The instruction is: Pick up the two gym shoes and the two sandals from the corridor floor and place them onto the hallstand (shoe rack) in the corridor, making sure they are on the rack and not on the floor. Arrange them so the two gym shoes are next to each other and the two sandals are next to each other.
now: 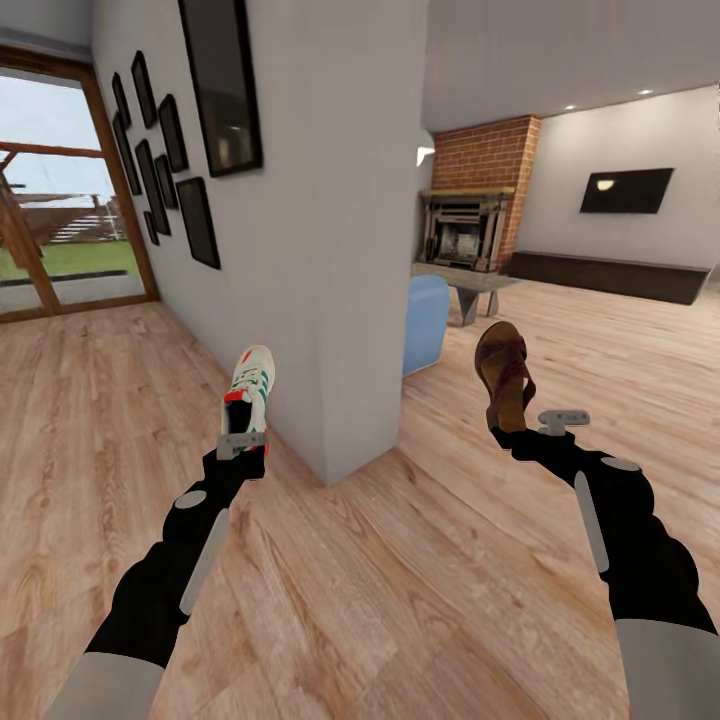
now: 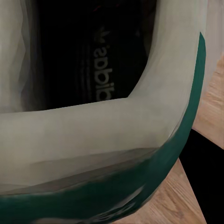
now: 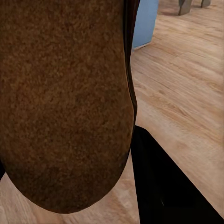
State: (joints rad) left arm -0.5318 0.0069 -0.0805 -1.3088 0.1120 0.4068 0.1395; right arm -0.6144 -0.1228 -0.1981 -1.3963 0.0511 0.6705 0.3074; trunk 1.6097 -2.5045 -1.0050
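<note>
Left tool: my left tool (image 1: 243, 443) is clamped on the heel of a gym shoe (image 1: 249, 388) — the shoe stands up out of it, toe pointing away from me and upward.
Right tool: my right tool (image 1: 512, 432) is gripping a sandal (image 1: 503, 375) by its heel end, the sandal likewise standing up from the grip.
Long axes: both run roughly along their arms, forward and up, so each piece of footwear leads its tool.
Where they are: both are off the corridor floor (image 1: 330, 590), carried in the air, well apart from each other with the white wall corner (image 1: 340, 300) between them.
Hallstand: not ahead of me; I see the wall corner, a glass door to the left and a brick fireplace (image 1: 470, 225) in the room beyond, so I judge I must turn or drive the base before any placing.
Which arm is nearer: I cannot say until the rack shows.
Shoe's look: white upper, green stripes, red-orange at the tongue; in the left wrist view the gym shoe (image 2: 107, 140) shows a pale collar with a green edge and a dark inside with lettering on the insole.
Sandal's look: dark reddish-brown straps; in the right wrist view the sandal (image 3: 65, 102) shows a grainy brown sole.
Risk: the shoe sits just beside the wall corner — I would swing wide.
</note>
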